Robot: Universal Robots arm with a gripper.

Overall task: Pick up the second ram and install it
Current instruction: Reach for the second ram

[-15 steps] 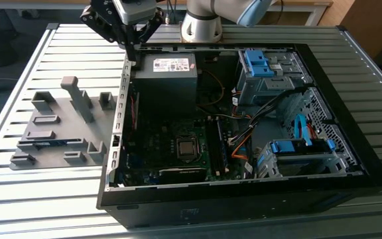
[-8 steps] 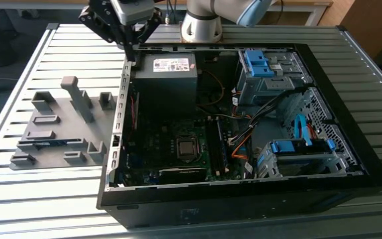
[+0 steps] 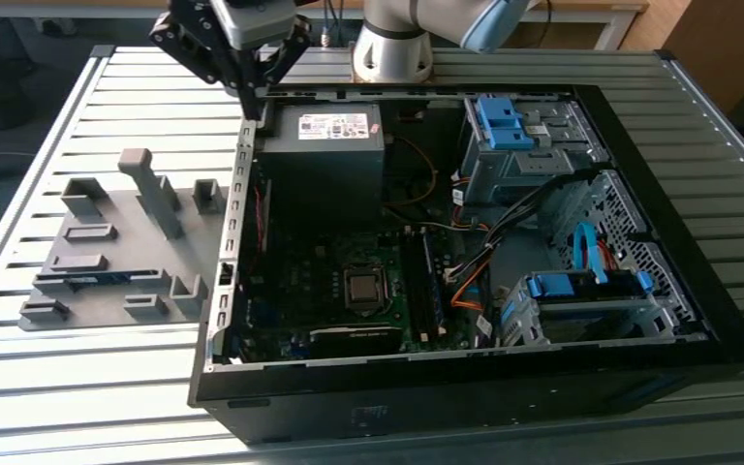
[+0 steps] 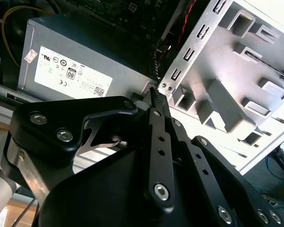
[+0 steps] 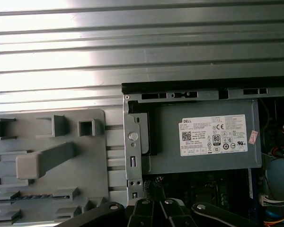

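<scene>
Gripper (image 3: 253, 97) beside the power supply (image 3: 326, 145)
Jaws pinched together, empty; a white printed label (image 5: 214, 135) on the power supply; the second ram (image 3: 88, 281) well apart, in the grey fixture (image 3: 127, 242).

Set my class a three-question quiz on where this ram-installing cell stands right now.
1. True or false: the end effector holds the ram.
2. The ram lies in: A the fixture; B the case; C the end effector.
3. Fill in: in the exterior view, the fixture sits on the case's ____.
Key: 1 false; 2 A; 3 left.
</scene>
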